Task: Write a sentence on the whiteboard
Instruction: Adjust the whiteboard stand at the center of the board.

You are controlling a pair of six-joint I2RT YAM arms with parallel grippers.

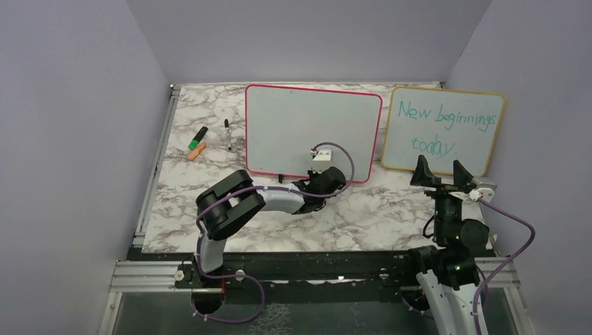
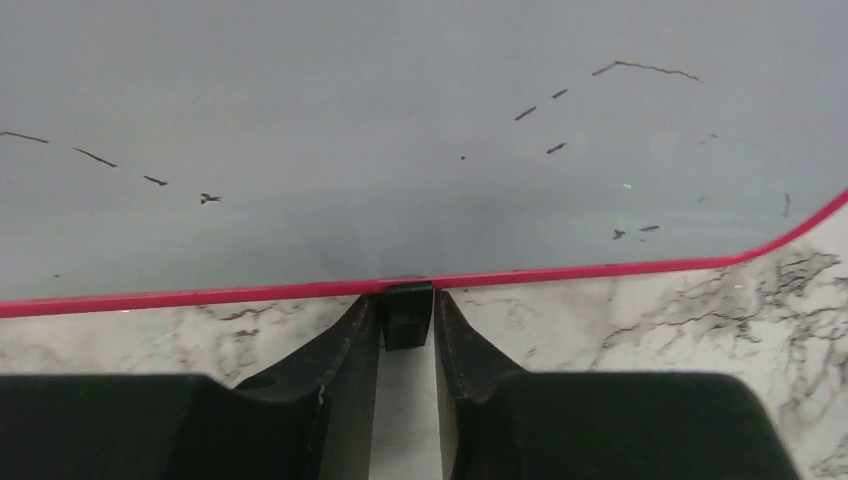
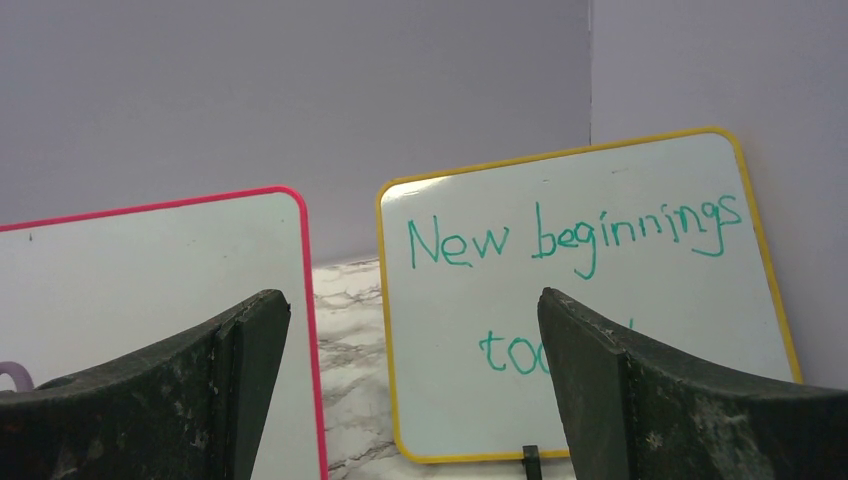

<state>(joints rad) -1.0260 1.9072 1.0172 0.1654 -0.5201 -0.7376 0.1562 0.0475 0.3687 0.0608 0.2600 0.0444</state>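
Observation:
The whiteboard (image 1: 293, 125) with its red-pink frame stands upright at the back middle of the table. It carries only short black flecks (image 2: 95, 157); no sentence shows on it. My left gripper (image 1: 321, 171) is low at the board's bottom edge. In the left wrist view its fingertips (image 2: 362, 310) flank one small black foot (image 2: 408, 318) under the red frame (image 2: 200, 297), with thin gaps on each side, so it (image 2: 407, 298) is narrowly open. My right gripper (image 1: 440, 174) hangs wide open and empty at the right, facing both boards (image 3: 410, 298).
A yellow-framed board (image 1: 443, 129) with teal writing leans at the back right, also in the right wrist view (image 3: 600, 300). A green marker (image 1: 197, 137), an orange one (image 1: 196, 151) and a black marker (image 1: 227, 134) lie left of the whiteboard on the marble table (image 1: 209, 188).

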